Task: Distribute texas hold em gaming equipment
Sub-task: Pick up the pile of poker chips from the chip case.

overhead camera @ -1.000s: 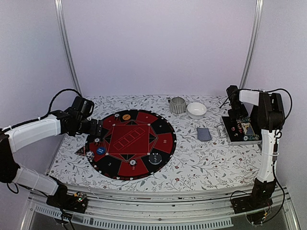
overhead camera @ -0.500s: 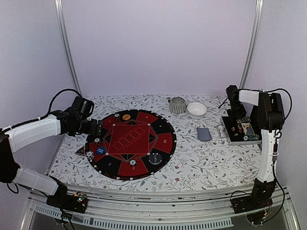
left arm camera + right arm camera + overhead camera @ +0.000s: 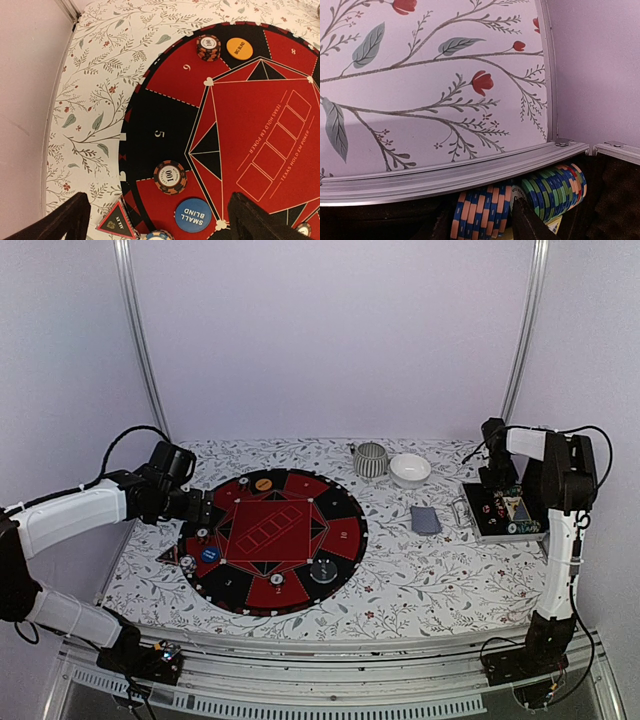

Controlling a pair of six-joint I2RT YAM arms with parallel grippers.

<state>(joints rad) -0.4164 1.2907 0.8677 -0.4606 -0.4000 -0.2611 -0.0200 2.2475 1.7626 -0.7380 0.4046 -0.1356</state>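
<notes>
Narrowing since a second ago, the right fingers flank the orange-and-blue chips in the case; whether they grip, I cannot tell. Left fingers stand wide. Next, I judge: close fully, lift straight.

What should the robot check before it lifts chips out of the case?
1. Right gripper straddles the blue-and-orange chips: ok.
2. Chips squeezed tight: cannot tell.
3. Left gripper open and empty: ok.
4. Left gripper far from the case, over the mat: ok.
5. Cards dealt on the mat: not ok; the deck lies off it.
</notes>
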